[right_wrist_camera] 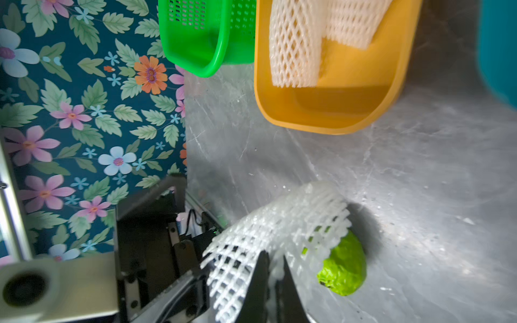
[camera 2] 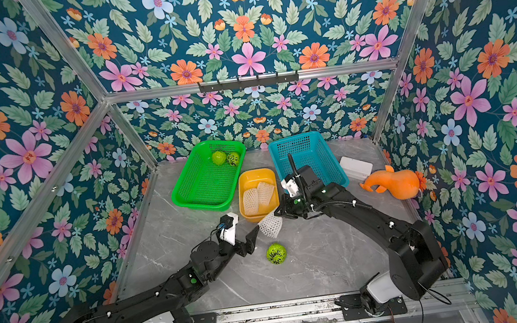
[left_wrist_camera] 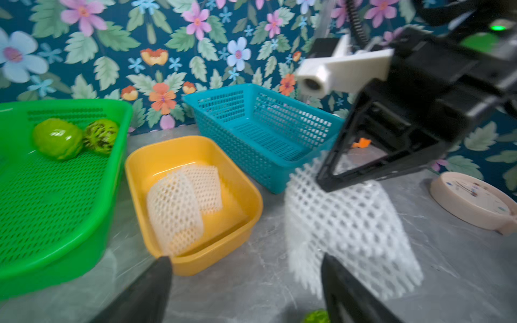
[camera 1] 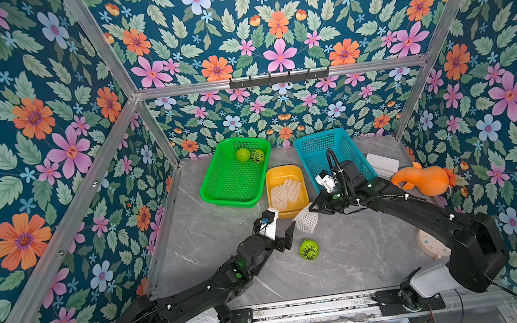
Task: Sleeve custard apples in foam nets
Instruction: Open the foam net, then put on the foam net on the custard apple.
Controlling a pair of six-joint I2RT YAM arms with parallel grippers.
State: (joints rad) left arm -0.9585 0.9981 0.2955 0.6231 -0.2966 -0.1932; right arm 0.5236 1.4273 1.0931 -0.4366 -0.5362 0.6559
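Foam net [camera 1: 306, 222], pinched in right gripper [camera 1: 311, 210], hangs just beyond worktop custard apple [camera 1: 308, 249]; left gripper [camera 1: 282, 233] spread alongside.

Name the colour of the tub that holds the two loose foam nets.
Yellow-orange; the tub shows best in the left wrist view.
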